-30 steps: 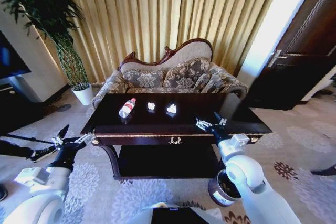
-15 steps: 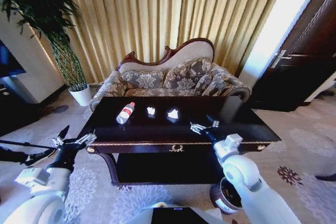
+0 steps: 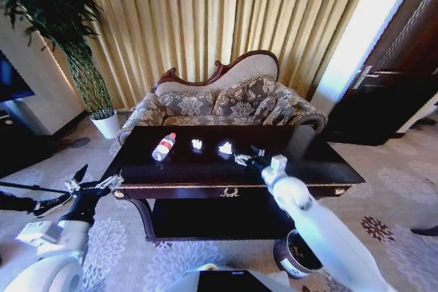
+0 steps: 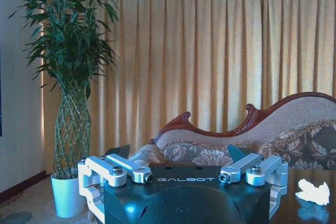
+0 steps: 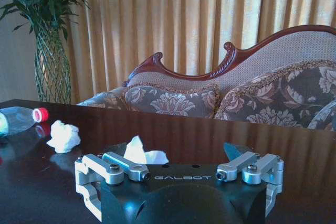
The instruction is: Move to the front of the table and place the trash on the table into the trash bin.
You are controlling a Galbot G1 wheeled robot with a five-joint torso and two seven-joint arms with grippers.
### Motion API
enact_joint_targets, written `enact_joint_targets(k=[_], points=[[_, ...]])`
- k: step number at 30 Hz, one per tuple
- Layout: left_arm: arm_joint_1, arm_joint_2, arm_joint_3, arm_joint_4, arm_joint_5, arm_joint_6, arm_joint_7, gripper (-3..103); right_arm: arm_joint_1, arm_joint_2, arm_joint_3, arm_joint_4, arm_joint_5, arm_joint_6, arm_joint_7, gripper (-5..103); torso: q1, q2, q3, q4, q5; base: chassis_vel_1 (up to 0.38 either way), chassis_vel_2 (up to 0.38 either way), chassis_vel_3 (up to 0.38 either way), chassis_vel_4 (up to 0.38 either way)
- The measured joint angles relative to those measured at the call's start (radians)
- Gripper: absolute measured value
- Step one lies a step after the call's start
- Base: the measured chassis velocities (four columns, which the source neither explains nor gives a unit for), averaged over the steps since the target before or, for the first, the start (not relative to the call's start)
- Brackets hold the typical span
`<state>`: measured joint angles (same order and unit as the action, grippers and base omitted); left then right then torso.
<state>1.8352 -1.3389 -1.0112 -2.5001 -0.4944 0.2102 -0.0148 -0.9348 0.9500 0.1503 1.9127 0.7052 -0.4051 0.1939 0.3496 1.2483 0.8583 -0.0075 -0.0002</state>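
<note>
On the dark glossy table, centre frame, lie a red-capped bottle and two white paper wads; the dark bin stands lower right.

The dark glossy table carries a clear bottle lying at far left; two white paper wads, one beside it, another further right.

Bare worktop lies open at three o'clock of the right gripper. A paper wad sits just beside it at eleven; another wad and the bottle stand farther toward nine.
</note>
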Motion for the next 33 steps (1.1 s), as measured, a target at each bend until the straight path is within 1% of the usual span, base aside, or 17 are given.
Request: enact_joint_targets(k=[4,7,11,18,20,22,23,24,25,26,28,29,30,31,32,33], points=[[0.0,0.0,0.001,0.0,0.0,0.001,0.0,100,0.054,0.005,-0.056,-0.05,0.019,-0.016,0.012,100,0.0,0.0,0.0,0.0,0.0001,0.0,0.0,0.0,0.0],[-0.003,-0.001,0.002,0.0,0.0,0.001,0.0,100,0.088,0.025,-0.105,-0.091,0.035,-0.032,0.03,100,0.0,0.0,0.0,0.0001,0.0,0.0,0.0,0.0,0.0],[-0.002,-0.002,0.003,0.0,0.0,0.002,-0.001,100,0.106,0.04,-0.139,-0.115,0.038,-0.045,0.042,100,0.0,0.0,0.0,0.0,0.0,0.0,0.0,0.0,0.0],[-0.001,-0.005,0.008,0.0,0.0,0.002,-0.001,100,0.135,0.053,-0.164,-0.146,0.038,-0.052,0.054,100,0.0,0.0,0.0,0.0,0.0,0.0,0.0,0.0,0.0],[-0.001,-0.005,0.009,0.0,0.0,0.002,-0.001,100,0.137,0.053,-0.166,-0.146,0.039,-0.052,0.056,101,0.0,0.0,0.0,0.0,0.0,0.0,0.0,0.0,0.0],[-0.001,-0.005,0.009,0.0,0.0,0.002,-0.001,100,0.139,0.053,-0.169,-0.146,0.041,-0.052,0.062,92,0.0,0.0,0.0,0.0,0.0,0.0,0.0,0.0,0.0],[-0.001,-0.005,0.01,0.0,0.0,0.002,-0.001,100,0.14,0.054,-0.169,-0.146,0.041,-0.052,0.064,92,0.0,0.0,0.0,0.0,0.0,0.0,0.0,0.0,0.0],[-0.001,-0.005,0.01,0.0,0.0,0.002,-0.001,100,0.14,0.055,-0.169,-0.145,0.041,-0.052,0.065,87,0.0,0.0,0.0,0.0,0.0,0.0,0.0,0.0,0.0],[-0.001,-0.005,0.01,0.0,0.0,0.002,-0.001,100,0.14,0.055,-0.169,-0.145,0.041,-0.052,0.065,87,0.0,0.0,0.0,0.0,0.0,0.0,0.0,0.0,0.0],[0.0,-0.005,0.01,0.0,0.0,0.002,-0.001,100,0.139,0.055,-0.169,-0.143,0.042,-0.052,0.065,76,0.0,0.0,0.0,0.0,-0.0001,0.0,0.0,0.0,0.0],[0.001,-0.005,0.009,0.0,0.0,0.002,0.0,100,0.137,0.056,-0.169,-0.141,0.042,-0.052,0.065,76,0.0,0.0,0.0,0.0,-0.0001,0.0,0.0,0.0,0.0],[0.002,-0.005,0.009,0.0,0.0,0.002,0.0,100,0.134,0.057,-0.169,-0.137,0.042,-0.052,0.065,65,0.0,0.0,0.0,0.0,0.0,0.0,0.0,0.0,0.0],[0.002,-0.005,0.009,0.0,0.0,0.002,0.0,100,0.134,0.057,-0.169,-0.137,0.042,-0.052,0.065,65,0.0,0.0,0.0,0.0,0.0,0.0,0.0,0.0,0.0],[0.002,-0.005,0.009,0.0,0.0,0.002,0.0,100,0.132,0.058,-0.168,-0.134,0.042,-0.051,0.066,59,0.0,0.0,0.0,0.0,0.0001,0.0,0.0,0.0,0.0],[0.002,-0.005,0.008,0.0,0.0,0.002,0.0,100,0.132,0.058,-0.167,-0.133,0.042,-0.051,0.066,59,0.0,0.0,0.0,0.0001,0.0001,0.0,0.0,0.0,0.0],[0.002,-0.004,0.008,0.0,0.0,0.002,0.0,100,0.13,0.057,-0.165,-0.13,0.042,-0.05,0.067,54,0.0,0.0,0.0,0.0,0.0,0.0,0.0,0.0,0.0]])
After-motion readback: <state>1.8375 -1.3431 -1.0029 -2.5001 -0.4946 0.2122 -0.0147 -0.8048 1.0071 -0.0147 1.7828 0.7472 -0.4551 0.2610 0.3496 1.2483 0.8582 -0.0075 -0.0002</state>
